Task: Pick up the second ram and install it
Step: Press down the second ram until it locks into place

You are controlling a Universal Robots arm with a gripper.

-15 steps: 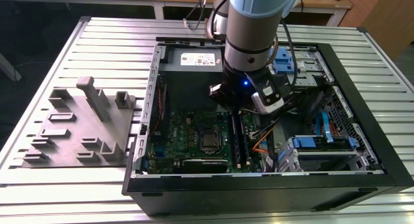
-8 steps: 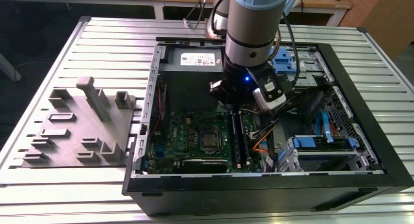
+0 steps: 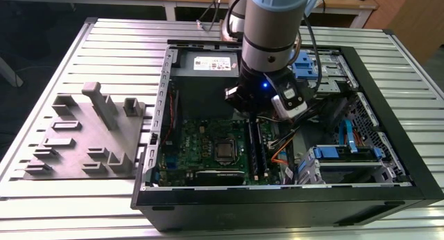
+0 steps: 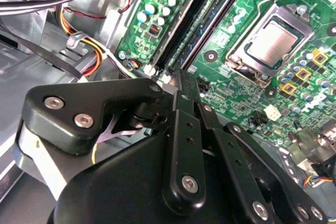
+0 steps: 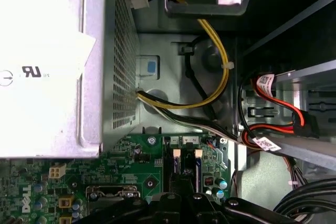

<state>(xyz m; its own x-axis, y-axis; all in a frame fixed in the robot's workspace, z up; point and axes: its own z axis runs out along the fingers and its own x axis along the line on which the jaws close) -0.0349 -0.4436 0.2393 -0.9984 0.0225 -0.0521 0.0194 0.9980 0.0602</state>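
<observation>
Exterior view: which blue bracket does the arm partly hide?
The far blue bracket, level with the power supply; the nearer ones sit clear of the arm.

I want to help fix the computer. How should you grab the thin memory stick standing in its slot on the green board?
Pinch the memory stick by its two flat faces near the top edge, coming straight down from above. It stands on edge, low between long black slots, so only its top is free, I think.

Even overhead light — glare on the white label (image 5: 37, 72), shadowed case interior.
</observation>
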